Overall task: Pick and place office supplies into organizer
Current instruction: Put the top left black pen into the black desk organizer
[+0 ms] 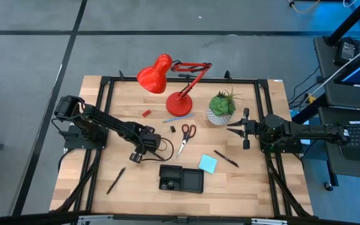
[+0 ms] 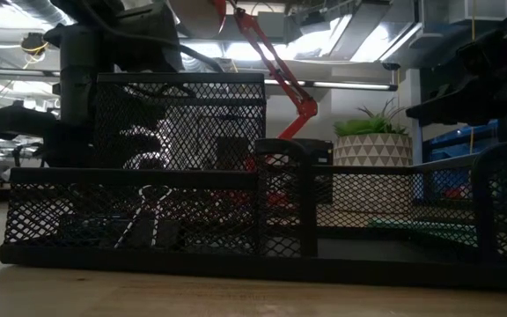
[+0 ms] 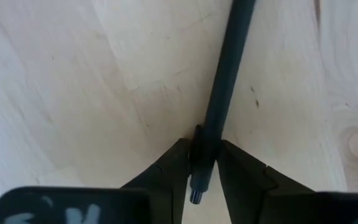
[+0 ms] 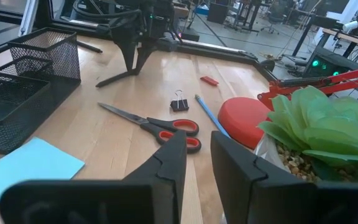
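My left gripper (image 1: 134,155) is down on the table left of the black mesh organizer (image 1: 181,178) and is shut on a thin dark pen (image 3: 225,81). My right gripper (image 1: 235,128) waits open, with a narrow gap, beside the potted plant, touching nothing. Lying flat on the wood are the red-handled scissors (image 1: 186,136), a light blue sticky pad (image 1: 208,164), a second dark pen (image 1: 225,158), a third pen (image 1: 115,180), a black clip (image 4: 179,101), a tiny red piece (image 1: 146,113) and a blue pen (image 1: 179,117). The organizer (image 2: 174,176) fills the low view. My left gripper pinches the dark pen between its two fingers close to one end (image 3: 199,158), with a short stub (image 3: 196,194) sticking out behind them. The fingers point down from above and lie across the pen. Its long part runs away over the wood, and its far tip (image 4: 98,84) looks to be on the table.
A red desk lamp (image 1: 167,81) and a green plant in a white pot (image 1: 220,109) stand at the far side of the table. A black frame rail (image 1: 180,79) runs around the tabletop. Bare wood lies near the front left corner.
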### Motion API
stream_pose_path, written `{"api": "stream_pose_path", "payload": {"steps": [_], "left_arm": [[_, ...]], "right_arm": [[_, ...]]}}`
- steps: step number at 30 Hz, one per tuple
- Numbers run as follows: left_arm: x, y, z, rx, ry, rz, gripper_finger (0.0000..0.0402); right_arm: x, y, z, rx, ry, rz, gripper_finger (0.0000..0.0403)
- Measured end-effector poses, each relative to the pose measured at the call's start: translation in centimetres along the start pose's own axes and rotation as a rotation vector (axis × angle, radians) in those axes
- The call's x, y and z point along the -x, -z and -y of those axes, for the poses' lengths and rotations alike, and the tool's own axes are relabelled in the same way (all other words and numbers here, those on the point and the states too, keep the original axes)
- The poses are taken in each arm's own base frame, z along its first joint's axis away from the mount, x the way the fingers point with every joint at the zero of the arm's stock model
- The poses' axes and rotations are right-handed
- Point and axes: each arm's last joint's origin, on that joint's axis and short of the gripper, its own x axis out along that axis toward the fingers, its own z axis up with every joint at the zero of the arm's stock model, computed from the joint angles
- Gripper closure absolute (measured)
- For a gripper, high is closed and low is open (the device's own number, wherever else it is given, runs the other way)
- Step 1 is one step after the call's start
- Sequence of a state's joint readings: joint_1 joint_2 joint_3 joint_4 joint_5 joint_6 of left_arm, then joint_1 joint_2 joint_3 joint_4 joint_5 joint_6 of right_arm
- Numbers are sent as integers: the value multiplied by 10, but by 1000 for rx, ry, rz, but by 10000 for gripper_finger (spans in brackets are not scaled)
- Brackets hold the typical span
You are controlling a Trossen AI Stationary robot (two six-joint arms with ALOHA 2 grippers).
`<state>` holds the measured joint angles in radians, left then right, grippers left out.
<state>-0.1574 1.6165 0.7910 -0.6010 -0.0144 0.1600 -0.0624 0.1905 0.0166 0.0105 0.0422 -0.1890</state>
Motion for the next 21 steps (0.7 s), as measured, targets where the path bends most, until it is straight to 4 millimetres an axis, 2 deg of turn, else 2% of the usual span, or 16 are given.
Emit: {"api": "stream_pose_path", "payload": {"steps": [7, 21], "left_arm": [[0, 0, 0, 14, -7, -1, 321], [0, -1, -1, 20, -18, 10, 357]], "right_arm": [[0, 0, 0, 3, 0, -1, 324], [0, 0, 0, 7, 0, 0, 324]]}}
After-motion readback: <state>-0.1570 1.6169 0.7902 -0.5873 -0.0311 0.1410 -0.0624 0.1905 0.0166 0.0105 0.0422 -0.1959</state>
